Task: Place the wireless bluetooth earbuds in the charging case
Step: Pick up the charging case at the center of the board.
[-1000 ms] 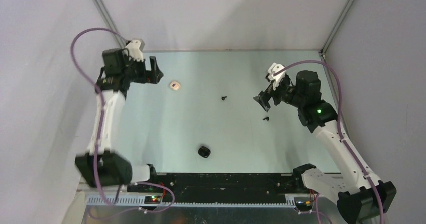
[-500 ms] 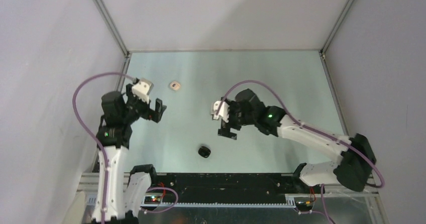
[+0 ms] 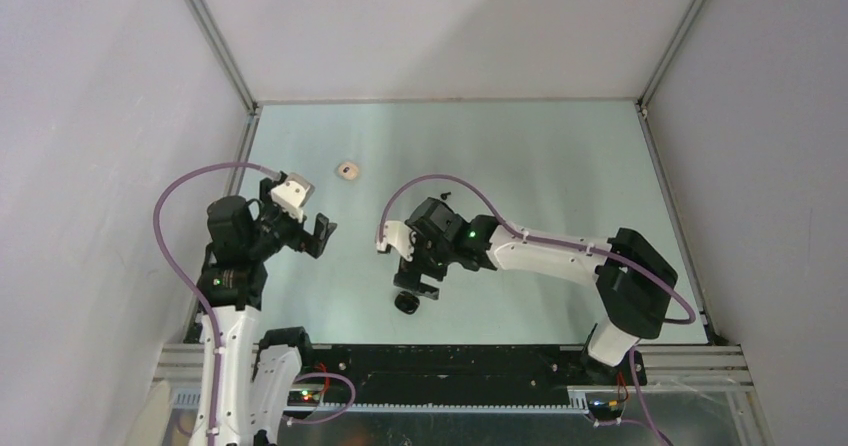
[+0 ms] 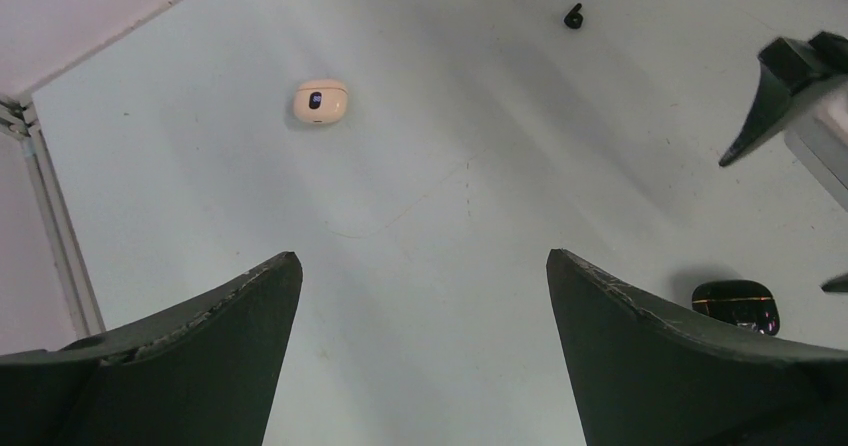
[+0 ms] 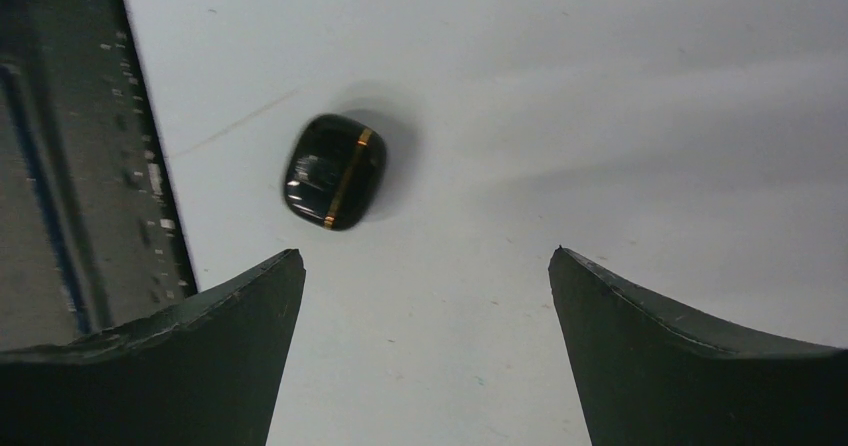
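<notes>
Hovering my released, empty right end effector [image 5: 422, 256] with the black charging case [image 5: 333, 171] at ten o'clock, I judge this the reach; centring comes next.

The left gripper [image 4: 422, 259] hangs over the pale table [image 4: 450, 196], its two dark fingers spread wide with nothing between them. The cream charging case [image 4: 320, 103] lies closed, a small blue display on its face. A black earbud [image 4: 573, 15] lies well to the right of it, higher in the view. A black charging case [image 4: 735, 305] with a gold line sits far to its right and lower. The right gripper's dark finger [image 4: 775, 86] shows between those two.
</notes>
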Controlling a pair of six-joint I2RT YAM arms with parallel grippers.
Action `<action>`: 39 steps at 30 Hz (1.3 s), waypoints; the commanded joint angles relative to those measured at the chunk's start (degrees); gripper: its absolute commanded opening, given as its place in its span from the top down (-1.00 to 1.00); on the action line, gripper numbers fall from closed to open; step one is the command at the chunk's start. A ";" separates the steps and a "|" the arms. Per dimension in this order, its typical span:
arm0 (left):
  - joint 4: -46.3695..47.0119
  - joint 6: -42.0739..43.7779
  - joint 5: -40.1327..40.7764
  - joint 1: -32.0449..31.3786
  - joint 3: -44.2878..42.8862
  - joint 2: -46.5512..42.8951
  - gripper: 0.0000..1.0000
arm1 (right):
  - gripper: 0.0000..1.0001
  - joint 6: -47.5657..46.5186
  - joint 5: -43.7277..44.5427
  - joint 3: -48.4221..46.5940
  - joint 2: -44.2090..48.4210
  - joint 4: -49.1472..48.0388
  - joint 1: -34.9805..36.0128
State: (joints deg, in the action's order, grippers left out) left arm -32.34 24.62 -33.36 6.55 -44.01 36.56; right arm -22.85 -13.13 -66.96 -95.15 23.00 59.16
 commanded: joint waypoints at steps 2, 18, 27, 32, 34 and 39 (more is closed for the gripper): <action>0.82 1.09 -1.08 -0.14 -2.01 -0.19 -0.99 | -0.95 4.86 -1.87 -2.49 -2.36 1.26 4.32; 5.16 -2.03 0.05 -0.14 0.41 -0.08 -0.99 | -0.79 12.06 -3.80 -14.61 -18.52 10.32 1.97; 8.33 -7.75 4.99 -0.14 0.66 0.06 -0.99 | -0.66 9.58 -14.77 -13.51 -17.77 13.77 -0.52; 8.30 -9.12 3.06 -0.19 0.93 -1.31 -0.99 | -0.61 9.13 -16.63 -13.25 -18.53 13.74 -2.05; 7.87 -8.81 1.62 -0.13 0.54 -0.64 -0.99 | -0.59 9.10 -17.08 -13.20 -18.87 13.62 -2.58; 9.04 -7.92 0.07 -0.23 1.74 -0.33 -0.99 | -0.57 9.38 -17.75 -13.51 -20.10 12.55 -3.08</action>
State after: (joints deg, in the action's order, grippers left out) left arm -25.80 16.97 -31.42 6.55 -43.72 36.32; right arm -12.80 -28.84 -79.94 -113.73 36.05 56.21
